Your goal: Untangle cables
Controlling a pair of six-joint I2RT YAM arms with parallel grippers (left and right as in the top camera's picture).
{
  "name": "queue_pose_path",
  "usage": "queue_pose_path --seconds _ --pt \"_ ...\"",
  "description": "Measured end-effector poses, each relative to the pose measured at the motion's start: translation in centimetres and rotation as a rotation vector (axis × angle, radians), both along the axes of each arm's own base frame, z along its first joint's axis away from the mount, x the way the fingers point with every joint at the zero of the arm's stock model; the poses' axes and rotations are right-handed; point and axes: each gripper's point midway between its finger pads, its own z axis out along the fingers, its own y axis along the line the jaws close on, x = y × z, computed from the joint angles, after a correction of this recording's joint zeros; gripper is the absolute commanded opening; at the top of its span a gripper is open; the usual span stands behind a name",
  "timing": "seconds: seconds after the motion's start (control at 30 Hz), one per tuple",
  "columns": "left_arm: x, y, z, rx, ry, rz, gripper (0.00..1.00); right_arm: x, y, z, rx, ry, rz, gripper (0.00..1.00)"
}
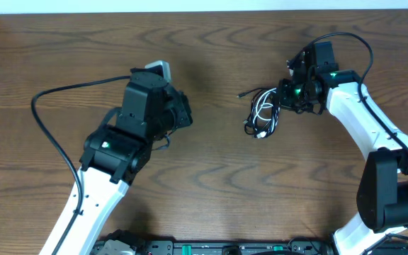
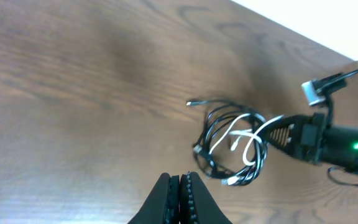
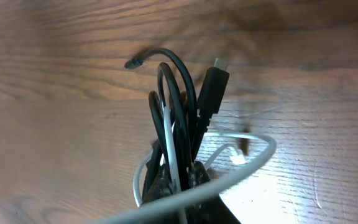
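The right fingers [image 2: 284, 133] pinch one edge of the tangled black and white cables [image 1: 262, 113] — the bundle sits right of centre on the bench [image 1: 211, 191]; the left fingers [image 2: 165, 200] are pressed together, empty, well apart from it

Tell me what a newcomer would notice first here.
The tangle of black and white cables lies right of the middle of the wooden table, pinched at its edge by the right tool. The left tool is closed and empty, apart from the tangle.
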Motion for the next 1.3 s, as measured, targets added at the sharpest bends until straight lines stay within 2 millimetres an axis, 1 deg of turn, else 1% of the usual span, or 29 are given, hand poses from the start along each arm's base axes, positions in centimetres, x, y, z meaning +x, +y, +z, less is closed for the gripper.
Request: queue_pose_path --seconds 0.07,0.1,0.13,0.17,0.2,0.23,0.33,0.4,0.43,0.5,0.53,0.6,0.7,0.77,0.83,0.87,0.93,1.0,1.13,1.23,1.3 --pt "-0.1 -0.5 -0.3 0.001 0.010 -0.022 0.08 0.0 0.3 0.2 0.023 0.003 0.001 0.07" --pt "-0.2 -0.9 -0.6 0.000 0.018 -0.039 0.07 -0.1 0.6 0.3 0.041 0.007 0.003 0.11" --pt "-0.2 -1.4 -1.0 0.005 0.030 -0.057 0.08 -0.2 0.9 0.4 0.060 0.013 0.007 0.24" --pt "-0.2 -1.8 -1.4 0.011 0.040 -0.075 0.08 -0.4 1.3 0.5 0.083 0.024 0.010 0.29" --pt "-0.2 -2.4 -2.0 0.018 0.052 -0.097 0.08 -0.8 1.5 0.6 0.102 0.040 0.015 0.33" --pt "-0.2 -2.8 -2.5 0.021 0.063 -0.114 0.08 -1.0 1.7 0.7 0.114 0.050 0.022 0.34" --pt "0.0 -4.9 -3.3 0.019 0.062 -0.211 0.13 -2.2 1.6 0.7 0.111 0.113 0.018 0.41" --pt "-0.2 -6.3 -3.7 0.013 0.059 -0.280 0.15 -2.4 1.3 1.1 0.092 0.132 0.008 0.47" --pt "-0.3 -6.9 -3.8 0.012 0.057 -0.309 0.15 -2.4 1.2 1.3 0.081 0.134 0.002 0.52" --pt "-0.6 -8.0 -4.4 0.012 0.066 -0.359 0.15 -1.8 0.8 2.1 0.058 0.117 -0.008 0.53" --pt "-0.7 -8.5 -4.8 0.015 0.072 -0.378 0.15 -1.5 0.7 2.4 0.051 0.107 -0.014 0.57" --pt "-1.0 -9.5 -5.8 0.018 0.093 -0.412 0.15 -1.0 0.5 2.9 0.039 0.091 -0.024 0.62" --pt "-1.2 -11.2 -7.4 0.029 0.114 -0.476 0.15 -0.8 0.5 3.2 0.041 0.088 -0.028 0.62" --pt "-1.5 -11.9 -8.1 0.037 0.118 -0.513 0.15 -0.8 0.7 3.3 0.055 0.086 -0.020 0.62" --pt "-1.6 -12.4 -8.0 0.036 0.105 -0.534 0.17 -0.8 0.7 3.5 0.053 0.082 -0.017 0.62" --pt "-1.5 -12.5 -7.9 0.034 0.097 -0.540 0.23 -0.6 0.5 3.5 0.041 0.077 -0.021 0.62" --pt "-1.3 -12.6 -7.7 0.034 0.082 -0.544 0.28 -0.3 -0.2 3.6 0.011 0.068 -0.039 0.63" --pt "-1.0 -12.7 -7.5 0.031 0.065 -0.544 0.32 0.3 -1.5 3.7 -0.019 0.056 -0.070 0.63" --pt "0.5 -13.8 -6.9 0.005 -0.001 -0.542 0.36 1.3 -4.9 4.1 -0.054 0.045 -0.154 0.63" --pt "2.7 -15.1 -7.9 -0.018 -0.040 -0.518 0.39 1.8 -8.1 4.3 -0.071 0.043 -0.229 0.63" --pt "4.2 -16.2 -9.3 -0.032 -0.054 -0.505 0.42 1.7 -10.0 4.2 -0.081 0.058 -0.271 0.63"
